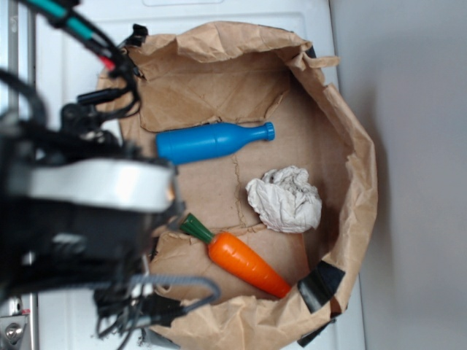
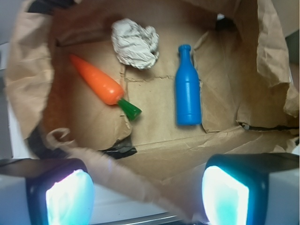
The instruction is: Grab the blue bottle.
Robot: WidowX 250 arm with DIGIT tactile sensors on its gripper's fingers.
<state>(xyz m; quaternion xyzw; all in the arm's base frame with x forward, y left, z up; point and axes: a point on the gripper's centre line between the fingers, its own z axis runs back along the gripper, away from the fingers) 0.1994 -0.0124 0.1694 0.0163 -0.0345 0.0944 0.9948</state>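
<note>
Gripper (image 2: 143,194) open, empty, above bag rim | blue bottle (image 2: 188,89) lies flat on paper bag (image 2: 262,70) floor | risk: fingers snag bag wall, smooth bottle rolls off

Blue bottle (image 1: 211,141) solid bright blue, no pattern. Carrot (image 1: 244,262) orange with green top. Crumpled paper ball (image 1: 284,198) white-grey. Paper bag (image 1: 350,219) plain brown. Tool (image 2: 140,192) pads glow cyan-white, black housings.
</note>
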